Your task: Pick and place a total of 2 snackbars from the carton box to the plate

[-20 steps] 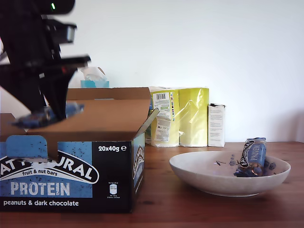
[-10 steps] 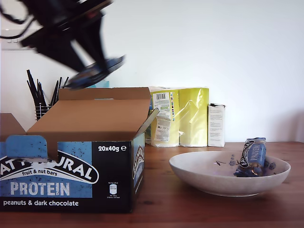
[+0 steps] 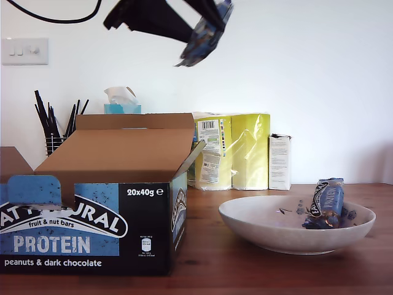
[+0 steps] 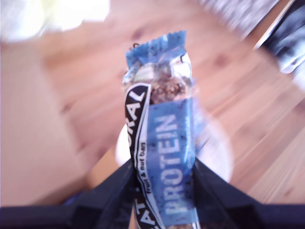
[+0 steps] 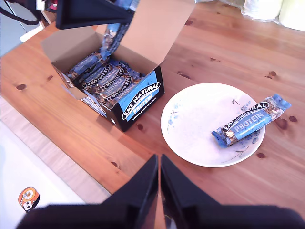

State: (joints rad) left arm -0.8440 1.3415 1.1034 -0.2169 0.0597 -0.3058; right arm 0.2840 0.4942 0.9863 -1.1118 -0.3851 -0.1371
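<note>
High over the carton box (image 3: 92, 227), my first gripper (image 3: 206, 18) is shut on a blue and black snackbar (image 3: 206, 37) that hangs tilted from it. The first wrist view shows that snackbar (image 4: 162, 138) upright between the fingers (image 4: 114, 191), with the blurred plate (image 4: 219, 157) below. The open carton box (image 5: 138, 95) holds several snackbars (image 5: 107, 78). One snackbar (image 3: 325, 203) leans inside the plate (image 3: 258, 224) at the exterior view's right, and the same snackbar (image 5: 250, 121) lies on the plate (image 5: 190, 119). My second gripper (image 5: 159, 191) is shut and empty, high above the table's near edge.
At the back stand yellow wrapped packs (image 3: 233, 150), a slim white box (image 3: 279, 161), a blue tissue box (image 3: 123, 106) and a holder of black pens (image 3: 58, 126). The box's brown flap (image 3: 123, 147) stands raised. Wooden table (image 3: 202, 246) runs between box and plate.
My first gripper has risen out of the carton box with the snackbar and swung up and toward the exterior view's right. The plate and its bar have not moved.
</note>
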